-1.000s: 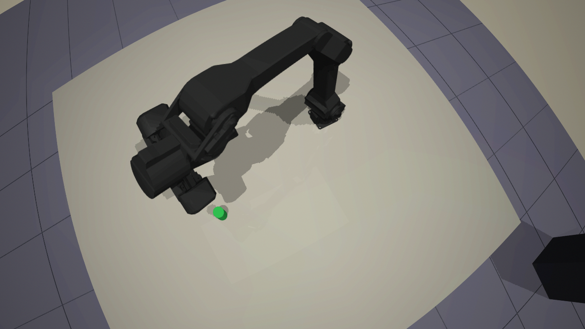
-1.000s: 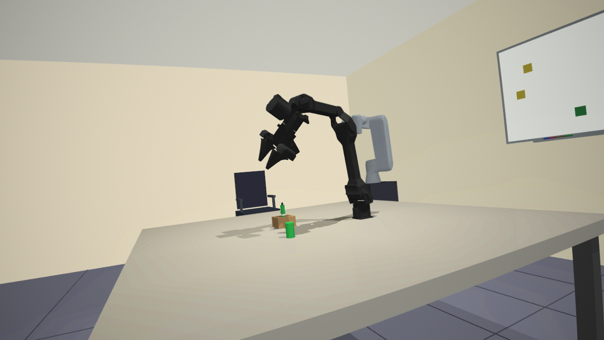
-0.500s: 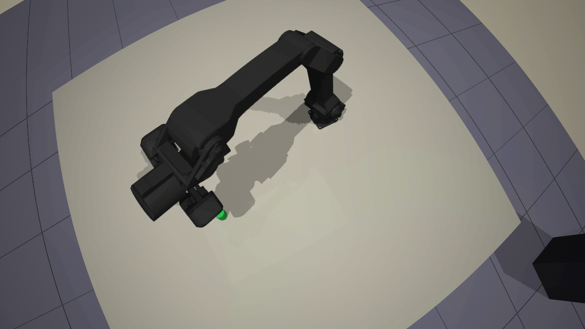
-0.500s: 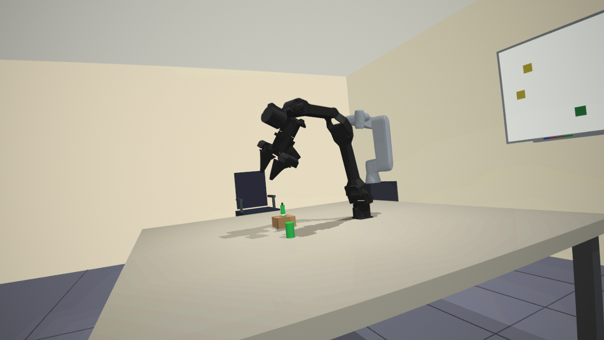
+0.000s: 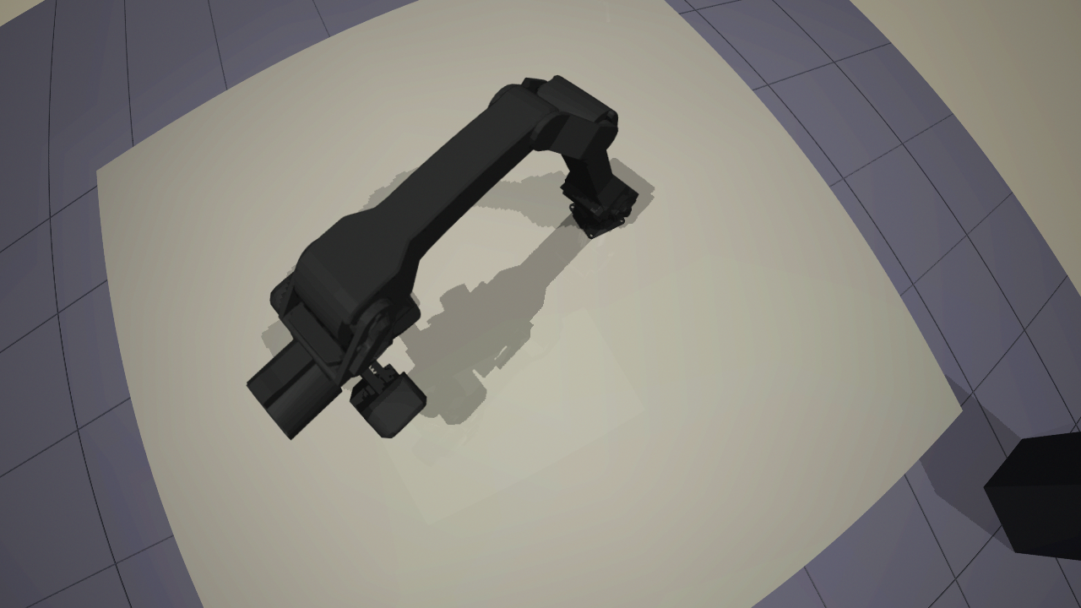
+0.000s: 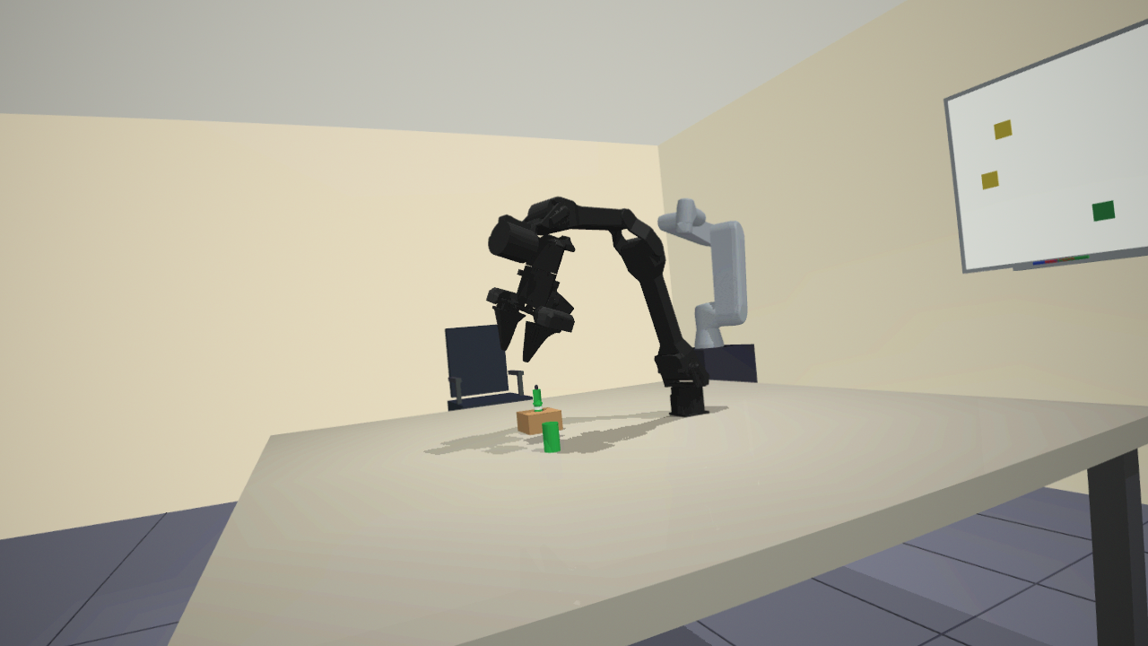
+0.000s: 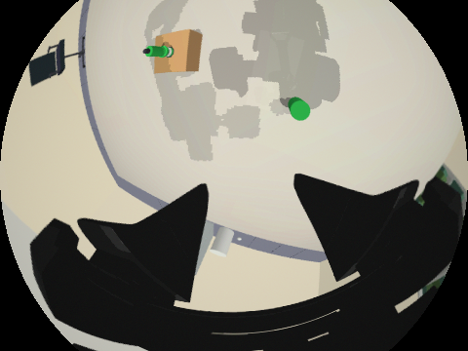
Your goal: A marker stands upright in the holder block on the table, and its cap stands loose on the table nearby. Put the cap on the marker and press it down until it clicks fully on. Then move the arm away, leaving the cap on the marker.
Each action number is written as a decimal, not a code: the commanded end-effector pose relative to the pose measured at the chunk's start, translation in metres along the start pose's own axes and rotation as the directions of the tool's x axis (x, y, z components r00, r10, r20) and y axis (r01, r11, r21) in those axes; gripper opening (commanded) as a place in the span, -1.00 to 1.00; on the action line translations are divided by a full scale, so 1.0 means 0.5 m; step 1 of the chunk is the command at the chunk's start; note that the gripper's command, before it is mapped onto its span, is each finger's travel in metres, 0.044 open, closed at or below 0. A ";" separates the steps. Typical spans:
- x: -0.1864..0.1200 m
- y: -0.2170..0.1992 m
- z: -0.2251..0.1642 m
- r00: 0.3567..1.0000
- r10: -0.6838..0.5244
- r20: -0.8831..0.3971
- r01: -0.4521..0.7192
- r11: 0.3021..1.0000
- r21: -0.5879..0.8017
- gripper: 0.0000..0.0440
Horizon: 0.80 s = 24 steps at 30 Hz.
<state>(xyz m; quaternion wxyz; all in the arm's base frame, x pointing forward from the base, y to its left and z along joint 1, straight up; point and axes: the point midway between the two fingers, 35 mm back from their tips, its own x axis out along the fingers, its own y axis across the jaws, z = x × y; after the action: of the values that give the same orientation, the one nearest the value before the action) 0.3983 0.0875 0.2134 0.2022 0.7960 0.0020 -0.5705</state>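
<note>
In the top view, the black arm (image 5: pixel 461 159) (image 6: pixel 657 305) reaches over the desk (image 5: pixel 718 377) (image 6: pixel 642 498) (image 7: pixel 380 97) and hides the holder block (image 6: pixel 529 423) (image 7: pixel 182 51). The pincer (image 5: pixel 336 347) (image 6: pixel 515 354) (image 7: pixel 252 184) is mostly covered too, so its fingertips cannot be seen.

In the exterior view, the marker (image 6: pixel 536 399) (image 7: pixel 157 51) stands upright in the holder block, dark tip up and uncapped. The green cap (image 6: pixel 551 438) (image 7: pixel 299 109) stands on the desk on the camera's side of the block, apart from the marker. The pincer hangs above the block, pointing down at a slant, released, its fingers spread with nothing between them. An office chair (image 6: pixel 476 360) (image 7: pixel 43 69) is behind the block, past the desk.

In the wrist view, the cap is to the right of the block and lower in the frame, its closed green top showing. Both fingers are well parted, below the block in the frame and touching neither it nor the cap.
</note>
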 end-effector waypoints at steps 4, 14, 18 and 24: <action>0.028 -0.027 0.005 0.997 -0.045 0.058 0.046 0.999 -0.016 0.46; 0.059 -0.063 0.015 0.984 -0.118 0.133 0.123 0.992 -0.031 0.46; 0.071 -0.076 0.020 0.976 -0.146 0.163 0.153 0.988 -0.032 0.46; 0.089 -0.095 0.028 0.961 -0.187 0.206 0.197 0.980 -0.029 0.46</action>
<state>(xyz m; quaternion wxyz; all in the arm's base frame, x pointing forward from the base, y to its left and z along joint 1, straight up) 0.3904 0.1146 0.1624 0.1696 0.7344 0.0696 -0.6534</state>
